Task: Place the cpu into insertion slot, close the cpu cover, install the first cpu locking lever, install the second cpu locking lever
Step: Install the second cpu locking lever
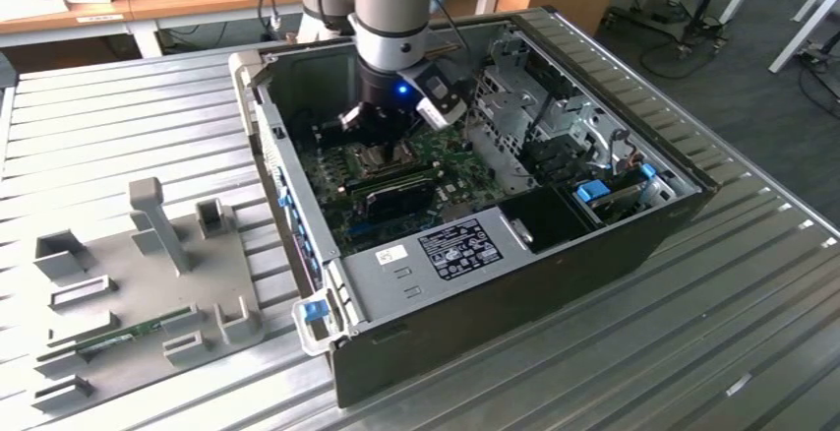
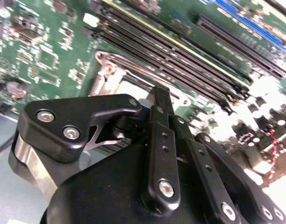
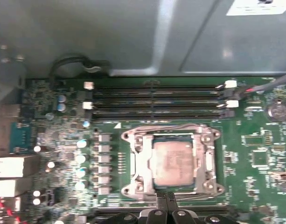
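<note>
Grey cpu point(image 3: 173, 162) sits under its closed cpu cover point(image 3: 141, 161), and your gripper point(image 3: 165, 197), fingers pressed together, touches the cover's edge.

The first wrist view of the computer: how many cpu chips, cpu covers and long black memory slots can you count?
cpu: 1
cpu cover: 1
long black memory slots: 4
Total: 6

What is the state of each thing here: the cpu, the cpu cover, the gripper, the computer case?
cpu: seated in the socket, flat.
cpu cover: closed over the cpu.
gripper: fingers shut, at the socket's edge.
computer case: lying on its side, side panel off.
</note>
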Available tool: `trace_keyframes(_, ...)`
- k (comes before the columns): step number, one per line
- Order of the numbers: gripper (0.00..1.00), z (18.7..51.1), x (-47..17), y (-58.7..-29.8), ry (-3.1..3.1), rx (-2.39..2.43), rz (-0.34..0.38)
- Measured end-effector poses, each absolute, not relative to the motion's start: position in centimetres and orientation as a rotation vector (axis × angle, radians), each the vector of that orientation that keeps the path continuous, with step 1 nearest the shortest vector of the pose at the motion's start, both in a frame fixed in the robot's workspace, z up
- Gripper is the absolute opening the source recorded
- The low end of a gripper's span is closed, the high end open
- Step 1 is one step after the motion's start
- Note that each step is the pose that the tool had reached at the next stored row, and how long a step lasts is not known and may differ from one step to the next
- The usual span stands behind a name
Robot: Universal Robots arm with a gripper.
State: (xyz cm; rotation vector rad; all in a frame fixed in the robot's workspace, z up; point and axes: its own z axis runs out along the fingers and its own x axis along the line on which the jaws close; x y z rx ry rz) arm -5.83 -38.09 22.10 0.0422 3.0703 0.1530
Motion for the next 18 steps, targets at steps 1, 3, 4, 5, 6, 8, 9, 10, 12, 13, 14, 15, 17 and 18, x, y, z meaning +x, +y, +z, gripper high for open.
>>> trace_keyframes(1, 0.11, 22.1, -5.6, -38.0, 3.071, 0.042, 0.153)
trace_keyframes(3, 0.11, 22.1, -5.3, -37.8, 3.071, 0.042, 0.153)
trace_keyframes(4, 0.11, 22.1, -5.2, -37.6, 3.071, 0.042, 0.153)
trace_keyframes(5, 0.11, 22.1, -5.1, -37.4, 3.071, 0.043, 0.153)
trace_keyframes(6, 0.11, 22.1, -5.0, -37.2, 3.071, 0.042, 0.152)
trace_keyframes(8, 0.11, 22.1, -5.0, -36.8, 3.071, 0.042, 0.151)
trace_keyframes(9, 0.11, 22.1, -5.0, -36.7, 3.071, 0.042, 0.151)
trace_keyframes(10, 0.11, 22.1, -5.0, -36.5, 3.071, 0.042, 0.15)
trace_keyframes(12, 0.11, 22.1, -5.0, -36.2, 3.072, 0.042, 0.144)
trace_keyframes(13, 0.11, 22.1, -5.0, -36.2, 3.072, 0.042, 0.143)
trace_keyframes(14, 0.11, 22.1, -5.0, -36.2, 3.072, 0.042, 0.143)
trace_keyframes(15, 0.11, 22.1, -5.0, -36.2, 3.072, 0.042, 0.143)
trace_keyframes(17, 0.11, 22.1, -5.0, -36.2, 3.072, 0.042, 0.143)
trace_keyframes(18, 0.11, 22.1, -5.0, -36.2, 3.077, 0.042, 0.143)
